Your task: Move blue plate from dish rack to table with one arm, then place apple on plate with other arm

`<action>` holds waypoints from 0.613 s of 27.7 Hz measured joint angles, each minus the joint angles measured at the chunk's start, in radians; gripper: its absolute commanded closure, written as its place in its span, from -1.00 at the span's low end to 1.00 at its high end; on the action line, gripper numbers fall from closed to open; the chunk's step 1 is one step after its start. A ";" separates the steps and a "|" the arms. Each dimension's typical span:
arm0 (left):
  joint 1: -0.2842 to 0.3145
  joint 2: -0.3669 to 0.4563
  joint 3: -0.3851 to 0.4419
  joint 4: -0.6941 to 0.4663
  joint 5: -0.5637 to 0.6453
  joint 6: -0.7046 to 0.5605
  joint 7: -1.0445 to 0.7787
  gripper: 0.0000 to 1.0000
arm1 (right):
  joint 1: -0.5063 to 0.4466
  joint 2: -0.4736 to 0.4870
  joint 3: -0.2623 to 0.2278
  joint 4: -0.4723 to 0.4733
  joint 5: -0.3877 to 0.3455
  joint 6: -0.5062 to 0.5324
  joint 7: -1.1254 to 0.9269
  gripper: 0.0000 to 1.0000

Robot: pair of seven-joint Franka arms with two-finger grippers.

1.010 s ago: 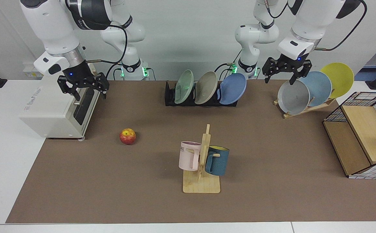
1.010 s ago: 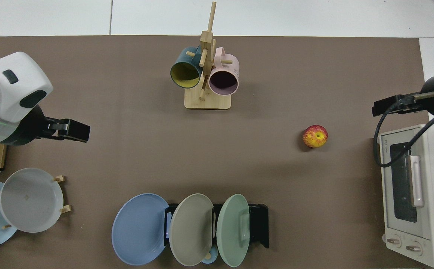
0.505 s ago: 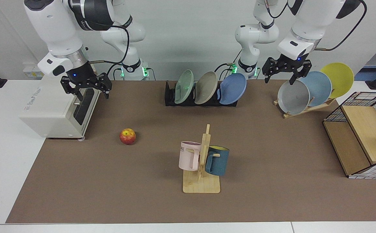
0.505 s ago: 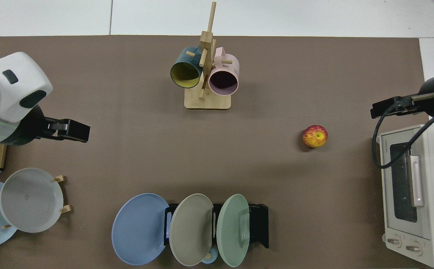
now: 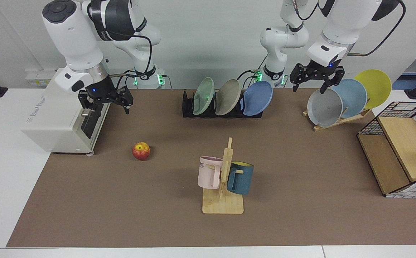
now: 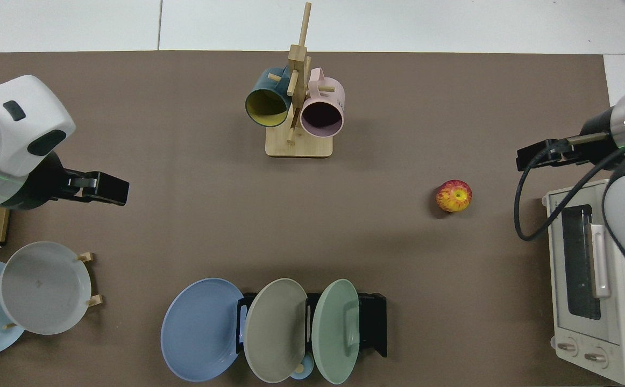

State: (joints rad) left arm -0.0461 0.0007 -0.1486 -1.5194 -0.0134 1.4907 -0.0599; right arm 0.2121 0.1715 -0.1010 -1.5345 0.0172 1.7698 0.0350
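Your table (image 5: 301,161) has the brown mat across it and everything sits on that. In the facing view the dish rack (image 5: 188,107) stands at about 12 o'clock from the mat's middle, and the blue plate (image 5: 259,98) leans in its end slot, nearest the left arm, beside a beige plate (image 5: 227,97) and a green plate (image 5: 203,96).

Your left gripper (image 5: 317,77) hangs in the air above the grey plate (image 5: 324,107) on the wooden stand, fingers spread and nothing between them. From it, the blue plate lies at roughly 8 o'clock, near but clearly apart.

Your right gripper (image 5: 105,101) hovers by the front corner of the white toaster oven (image 5: 54,122), also spread wide and empty. The apple (image 5: 141,151) rests on the mat at about 5 o'clock from it, well apart, nothing touching it.

From the top view the apple (image 6: 454,195) sits at 8 o'clock from the right gripper (image 6: 541,156).
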 measured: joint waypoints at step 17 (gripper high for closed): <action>0.000 -0.039 -0.001 -0.071 0.000 -0.022 0.000 -1.00 | 0.044 0.100 -0.003 -0.205 0.000 0.299 0.040 -1.00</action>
State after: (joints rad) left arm -0.0461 -0.0385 -0.1493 -1.5906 -0.0136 1.4683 -0.0598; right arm 0.2561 0.2719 -0.1042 -1.7399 0.0168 2.0687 0.0749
